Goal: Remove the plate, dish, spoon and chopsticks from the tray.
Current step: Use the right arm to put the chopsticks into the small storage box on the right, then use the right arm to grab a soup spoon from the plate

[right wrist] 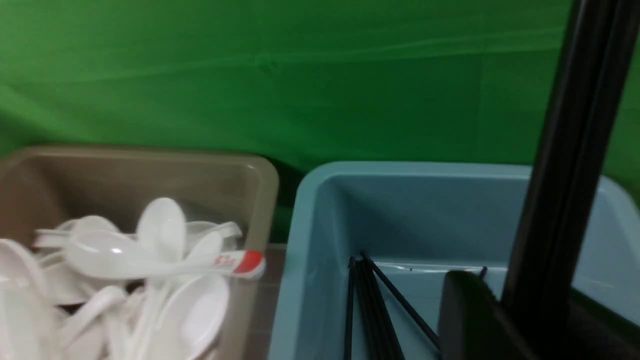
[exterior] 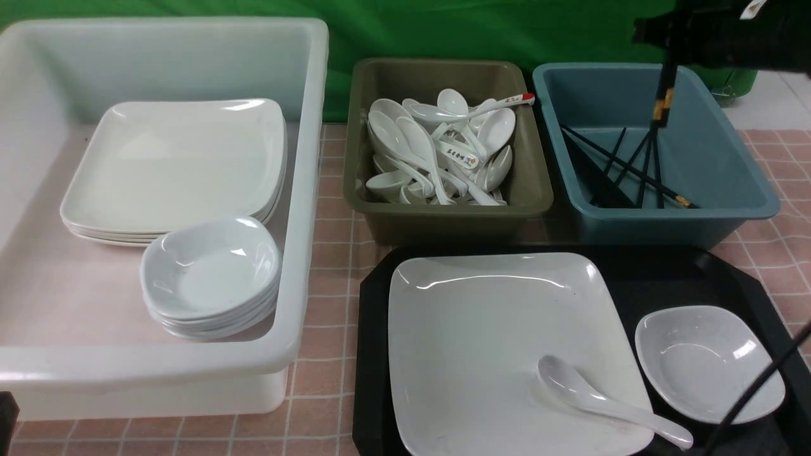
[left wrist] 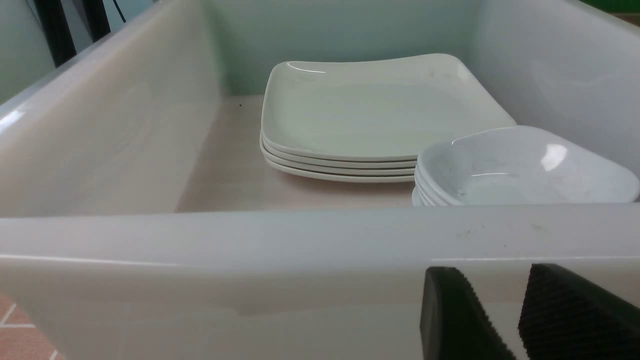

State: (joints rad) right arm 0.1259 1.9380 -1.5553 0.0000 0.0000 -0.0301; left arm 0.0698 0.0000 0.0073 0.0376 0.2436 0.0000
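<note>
The milky, smooth-walled white tub (exterior: 304, 190) on my left is the biggest thing here, with stacks of square plates and small dishes inside. Next is the tray (exterior: 374, 354), a matte black rectangle with cut-off corners, close in front of me. The plate (exterior: 481, 342), glossy white and square with rounded corners, lies flat on the tray's left part. Behind the tray stand the olive bin (exterior: 443, 215), heaped with white spoons, and the blue bin (exterior: 697, 215), which holds loose black chopsticks. The dish (exterior: 703, 361), a shallow rounded square, sits on the tray just right of the plate. The spoon (exterior: 602, 399) lies on the plate, its long axis diagonal, bowl toward the plate's middle and handle pointing to the near right corner. My right gripper (exterior: 668, 54) pinches the chopsticks (exterior: 663, 88) over the blue bin, nearly upright with the gold caps down. My left gripper (left wrist: 500, 280) has its ribbed black jaws parted on nothing, beside the tub's wall.
</note>
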